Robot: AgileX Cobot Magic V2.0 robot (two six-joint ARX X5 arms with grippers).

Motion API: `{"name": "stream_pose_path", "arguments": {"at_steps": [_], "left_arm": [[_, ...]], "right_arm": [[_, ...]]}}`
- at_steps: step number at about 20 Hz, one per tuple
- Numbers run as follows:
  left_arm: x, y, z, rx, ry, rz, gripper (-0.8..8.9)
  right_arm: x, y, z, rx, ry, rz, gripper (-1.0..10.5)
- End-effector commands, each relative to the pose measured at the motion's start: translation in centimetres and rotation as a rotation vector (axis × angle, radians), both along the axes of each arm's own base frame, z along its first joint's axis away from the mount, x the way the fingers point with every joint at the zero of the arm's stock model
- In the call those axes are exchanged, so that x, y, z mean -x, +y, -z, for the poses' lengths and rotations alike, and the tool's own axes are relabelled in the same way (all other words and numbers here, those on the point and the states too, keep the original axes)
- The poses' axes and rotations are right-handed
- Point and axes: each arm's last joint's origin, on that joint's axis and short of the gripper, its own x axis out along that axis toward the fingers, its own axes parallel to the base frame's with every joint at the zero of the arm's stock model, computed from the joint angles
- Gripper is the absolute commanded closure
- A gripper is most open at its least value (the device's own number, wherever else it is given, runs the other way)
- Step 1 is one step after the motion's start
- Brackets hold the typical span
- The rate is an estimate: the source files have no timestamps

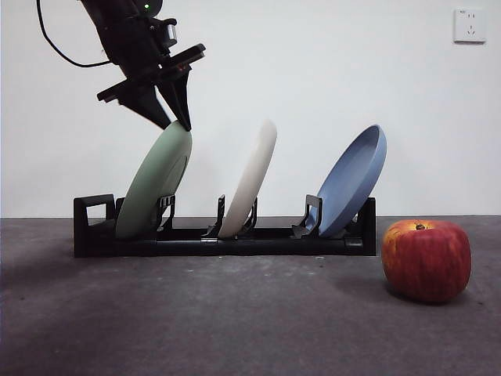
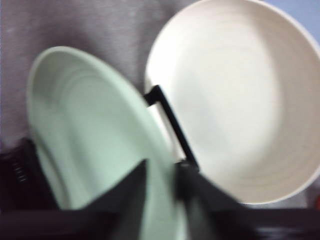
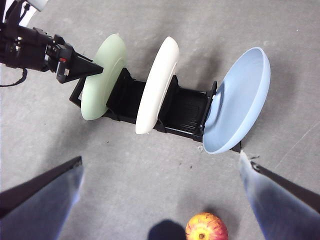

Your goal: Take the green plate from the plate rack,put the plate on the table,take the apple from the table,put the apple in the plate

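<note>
Nearest us, the large red apple (image 1: 427,260) with yellow streaks sits on the dark grey matte tabletop (image 1: 235,321), just beside the right end of the long black plastic plate rack (image 1: 227,239). The pale mint-green round plate (image 1: 154,182) leans in the rack's left slot, next to the loop handle. The left hand (image 1: 178,117) comes down from above and pinches its top rim, one jaw on each face. Beside it lean a cream-white plate (image 1: 250,178) and a blue plate (image 1: 352,182). The right hand (image 3: 160,200) hovers spread wide, above the apple. The left wrist view is blurred.
</note>
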Motion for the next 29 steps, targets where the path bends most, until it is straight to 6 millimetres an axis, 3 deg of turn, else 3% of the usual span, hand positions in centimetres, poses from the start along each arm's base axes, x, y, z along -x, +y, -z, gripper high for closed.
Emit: {"name": "stream_pose_path", "arguments": {"at_steps": [1, 7, 10, 12, 15, 19, 24, 27, 29], "left_arm": [[-0.1, 0.0, 0.6, -0.029, 0.014, 0.013, 8.26], [0.0, -0.1, -0.4, -0.023, -0.007, 0.028, 8.26], [0.7, -0.4, -4.1, 0.000, -0.078, 0.041, 8.26], [2.1, -0.6, -7.9, 0.022, -0.150, 0.054, 8.26], [5.5, -1.2, -13.0, 0.044, -0.250, 0.102, 8.26], [11.1, -1.6, -17.4, 0.061, -0.364, 0.188, 8.24], [20.6, -0.5, -23.1, 0.053, -0.593, 0.233, 8.22], [26.1, 1.0, -24.7, 0.041, -0.682, 0.229, 8.22], [28.7, 1.9, -24.1, 0.029, -0.668, 0.258, 8.22]], "right_arm": [[-0.2, 0.1, 0.0, 0.004, -0.001, -0.004, 2.0], [-0.2, 0.1, 0.0, 0.004, -0.001, -0.004, 2.0], [-0.2, 0.1, 0.0, 0.004, -0.002, -0.004, 2.0], [-0.2, 0.1, 0.0, 0.003, -0.007, -0.004, 2.0], [-0.3, 0.1, 0.0, 0.002, -0.011, -0.004, 2.0], [-0.3, 0.1, 0.0, 0.005, -0.013, -0.003, 2.0], [-0.4, -0.1, 0.0, 0.058, -0.024, 0.057, 2.0], [-0.4, -0.2, 0.0, 0.061, -0.025, 0.062, 2.0], [-0.4, -0.1, 0.0, 0.063, -0.026, 0.059, 2.0]]}}
